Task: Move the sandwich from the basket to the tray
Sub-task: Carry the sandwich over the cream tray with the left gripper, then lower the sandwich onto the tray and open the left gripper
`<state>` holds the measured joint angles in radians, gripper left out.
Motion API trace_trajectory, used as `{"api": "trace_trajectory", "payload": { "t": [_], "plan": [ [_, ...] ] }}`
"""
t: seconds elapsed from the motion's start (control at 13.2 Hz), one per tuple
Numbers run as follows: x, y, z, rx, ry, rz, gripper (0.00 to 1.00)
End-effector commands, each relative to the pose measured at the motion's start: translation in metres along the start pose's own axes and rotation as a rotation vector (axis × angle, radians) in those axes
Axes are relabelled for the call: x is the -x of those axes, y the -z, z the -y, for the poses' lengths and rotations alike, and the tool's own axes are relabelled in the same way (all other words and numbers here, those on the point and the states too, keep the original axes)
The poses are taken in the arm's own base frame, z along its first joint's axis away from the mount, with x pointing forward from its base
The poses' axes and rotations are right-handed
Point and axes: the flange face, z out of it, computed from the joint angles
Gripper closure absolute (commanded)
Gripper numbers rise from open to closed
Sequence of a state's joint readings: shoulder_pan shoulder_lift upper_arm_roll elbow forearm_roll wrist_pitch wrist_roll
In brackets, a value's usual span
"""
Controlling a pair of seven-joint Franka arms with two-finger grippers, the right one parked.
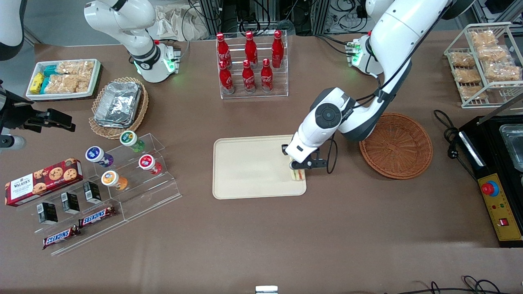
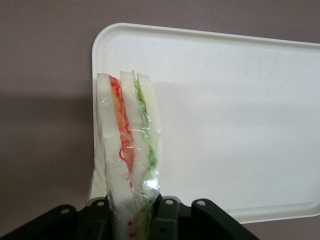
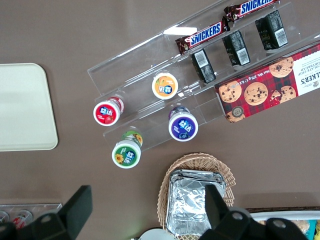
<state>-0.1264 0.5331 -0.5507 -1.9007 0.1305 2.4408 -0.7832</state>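
Front view: hand grips sandwich over tray; basket empty.

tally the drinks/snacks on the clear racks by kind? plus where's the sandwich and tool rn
Red cola bottles on the clear rack: 6
Small capped cups on the clear stepped stand: 4
Small black boxes: 3
Snickers bars: 2
Total: 15
Clear-wrapped triangular sandwich: 1, held by the left arm's tool over the edge of the cream rectangular plastic tray.

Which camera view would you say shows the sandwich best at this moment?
The left wrist view: the sandwich is close up, layers clear, held in the gripper. The front view shows only a sliver above the tray; the right wrist view shows none.
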Motion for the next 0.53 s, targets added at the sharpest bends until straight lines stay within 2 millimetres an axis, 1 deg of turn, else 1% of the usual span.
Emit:
{"api": "trace_trajectory", "payload": {
  "t": [0.0, 0.23, 0.3, 0.38, 0.45],
  "plan": [
    [-0.003, -0.014, -0.009, 0.008, -0.013, -0.022, 1.00],
    [-0.003, -0.023, -0.007, 0.002, -0.028, -0.025, 1.00],
    [-0.002, -0.029, -0.006, -0.001, -0.027, -0.017, 0.86],
    [-0.003, -0.031, -0.006, 0.005, -0.027, -0.018, 0.40],
    [-0.003, -0.031, -0.006, -0.001, -0.041, -0.025, 0.00]
  ]
}}
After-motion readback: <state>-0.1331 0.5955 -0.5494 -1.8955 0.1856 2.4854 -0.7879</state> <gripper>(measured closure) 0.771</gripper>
